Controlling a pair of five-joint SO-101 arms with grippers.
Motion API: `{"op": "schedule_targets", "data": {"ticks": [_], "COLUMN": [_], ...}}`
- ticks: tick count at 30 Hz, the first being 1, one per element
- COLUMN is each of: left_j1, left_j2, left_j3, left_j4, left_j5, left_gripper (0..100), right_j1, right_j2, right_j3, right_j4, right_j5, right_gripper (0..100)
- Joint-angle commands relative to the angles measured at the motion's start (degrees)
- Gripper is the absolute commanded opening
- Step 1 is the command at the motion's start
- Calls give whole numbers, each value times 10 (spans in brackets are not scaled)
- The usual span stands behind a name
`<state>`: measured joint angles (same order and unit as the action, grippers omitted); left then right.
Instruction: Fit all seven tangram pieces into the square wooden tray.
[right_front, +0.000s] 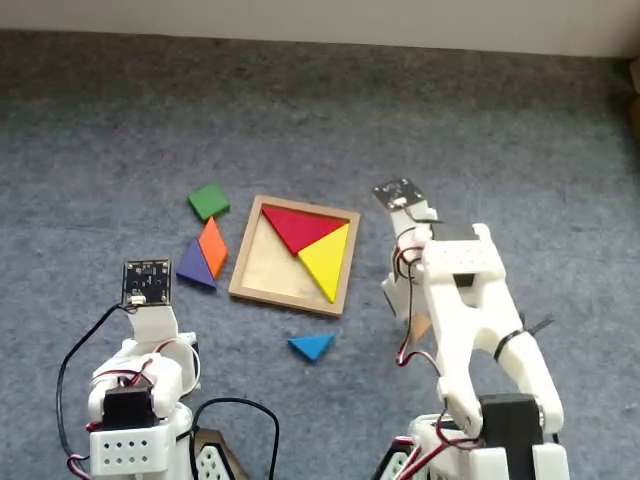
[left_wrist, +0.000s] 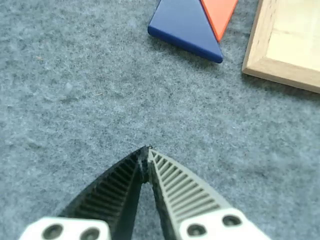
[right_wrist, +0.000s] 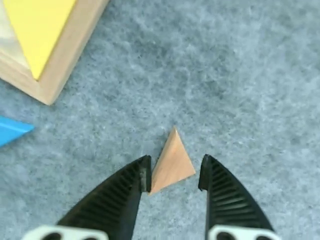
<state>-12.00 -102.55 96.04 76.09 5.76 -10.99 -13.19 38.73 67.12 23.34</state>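
Note:
The square wooden tray (right_front: 288, 298) holds a red triangle (right_front: 297, 225) and a yellow triangle (right_front: 328, 258). To its left on the carpet lie a green square (right_front: 208, 201), an orange parallelogram (right_front: 212, 246) and a dark blue triangle (right_front: 195, 266). A light blue triangle (right_front: 312, 346) lies in front of the tray. My right gripper (right_wrist: 175, 172) is open astride a small tan triangle (right_wrist: 171, 159), which lies flat on the carpet to the right of the tray. My left gripper (left_wrist: 146, 153) is shut and empty, low over bare carpet short of the dark blue triangle (left_wrist: 187, 25).
Grey carpet covers the table. The tray's corner (right_wrist: 65, 50) with the yellow triangle (right_wrist: 37, 25) and the light blue triangle (right_wrist: 12, 131) lie close to the right gripper. The tray's edge (left_wrist: 280, 50) and the orange parallelogram (left_wrist: 220, 12) lie ahead of the left gripper.

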Motion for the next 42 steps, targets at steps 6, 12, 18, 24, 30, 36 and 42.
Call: {"op": "schedule_targets", "data": {"ticks": [6, 12, 18, 24, 30, 36, 42], "left_j1": [-5, -5, -5, -5, -5, -5, -5], "left_j2": [-7, -7, -7, -7, -7, -7, -7], "left_j3": [12, 12, 12, 12, 12, 12, 12], "left_j4": [3, 3, 3, 3, 3, 3, 3], "left_j5": [-4, -4, -4, -4, -4, -4, -4], "left_gripper": [7, 7, 7, 7, 7, 7, 7], "right_j1": [4, -10, -7, -7, -7, -7, -9], "right_j2": [8, 65, 79, 84, 85, 78, 7], "right_j3": [2, -8, -7, -7, 8, 11, -49], "right_j4": [-26, -24, -23, -26, -24, -12, 48], "right_j5": [5, 5, 5, 5, 7, 7, 8], "right_gripper": [167, 167, 167, 167, 139, 16, 6]}}
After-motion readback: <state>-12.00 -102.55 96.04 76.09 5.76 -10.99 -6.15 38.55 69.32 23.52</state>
